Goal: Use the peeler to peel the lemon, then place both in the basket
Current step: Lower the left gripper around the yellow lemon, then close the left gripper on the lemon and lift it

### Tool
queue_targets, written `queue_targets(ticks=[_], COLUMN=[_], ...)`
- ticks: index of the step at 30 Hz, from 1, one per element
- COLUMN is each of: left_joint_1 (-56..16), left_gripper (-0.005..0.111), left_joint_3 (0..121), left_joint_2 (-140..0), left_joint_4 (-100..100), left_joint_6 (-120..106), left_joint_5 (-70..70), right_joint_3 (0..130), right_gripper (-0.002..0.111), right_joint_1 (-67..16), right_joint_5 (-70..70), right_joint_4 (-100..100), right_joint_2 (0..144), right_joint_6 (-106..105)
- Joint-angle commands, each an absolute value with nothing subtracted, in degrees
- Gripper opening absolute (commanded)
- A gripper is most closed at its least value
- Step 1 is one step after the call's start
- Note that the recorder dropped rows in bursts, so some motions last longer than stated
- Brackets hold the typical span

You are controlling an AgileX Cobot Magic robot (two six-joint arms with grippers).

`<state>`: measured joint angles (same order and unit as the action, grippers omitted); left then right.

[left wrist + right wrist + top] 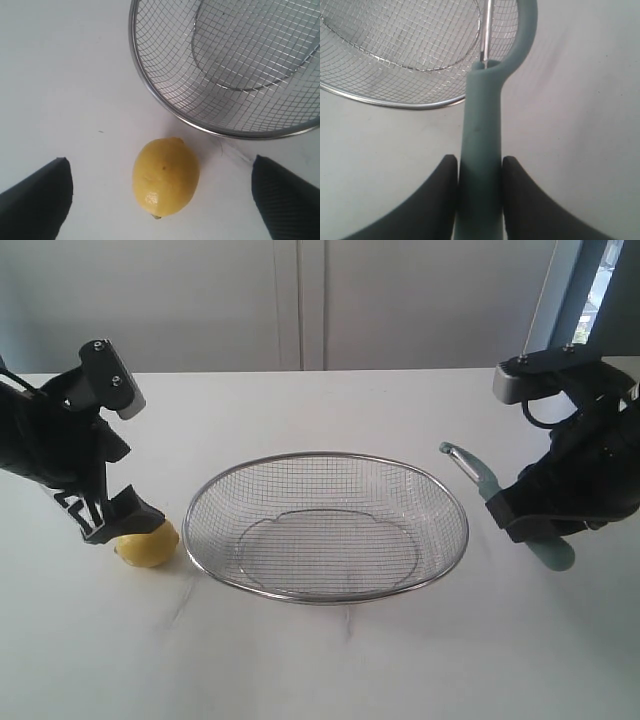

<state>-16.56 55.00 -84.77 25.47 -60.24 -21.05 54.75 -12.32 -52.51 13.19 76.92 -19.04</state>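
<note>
While the right gripper [479, 172] clamped the teal-handled metal peeler [480, 115], the small yellow oval lemon [166, 177] lay just beside the silver wire-mesh basket [325, 598], between the spread jaws of the left gripper [160, 170], its long axis crossing their closing line.

You've got clear table [60, 75] either side of the lemon [165, 177] between your left fingers [35, 200]; basket [165, 65] crowds its right.

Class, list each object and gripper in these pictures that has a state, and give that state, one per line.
basket, upright, empty.
lemon, unpeeled, lying beside the basket, not gripped.
peeler, gripped by its handle, head towards the basket.
left gripper, open, fingers either side of the lemon.
right gripper, shut on the peeler.
</note>
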Motion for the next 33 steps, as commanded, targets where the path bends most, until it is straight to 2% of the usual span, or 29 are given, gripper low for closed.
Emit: queue_targets(ticks=[1,12,33], left_joint_1=[-16.78,-16.78,-16.78], left_gripper=[0.097,0.097,0.097], left_joint_3=[54.72,54.72,54.72], left_joint_2=[-84.53,-84.76,-94.93], left_joint_4=[26.51,16.92,16.27], left_joint_6=[-60.20,-60.20,-69.36], left_joint_5=[-21.85,-25.08,-19.04], right_joint_3=[54.60,54.60,54.60], right_gripper=[0.000,0.000,0.000], right_joint_1=[-11.96,-11.96,-11.96], right_joint_5=[-52.03,-52.15,-52.15], right_joint_4=[13.41,13.41,13.41], right_joint_2=[76.46,76.46,76.46], right_joint_6=[-19.01,-19.01,-19.01])
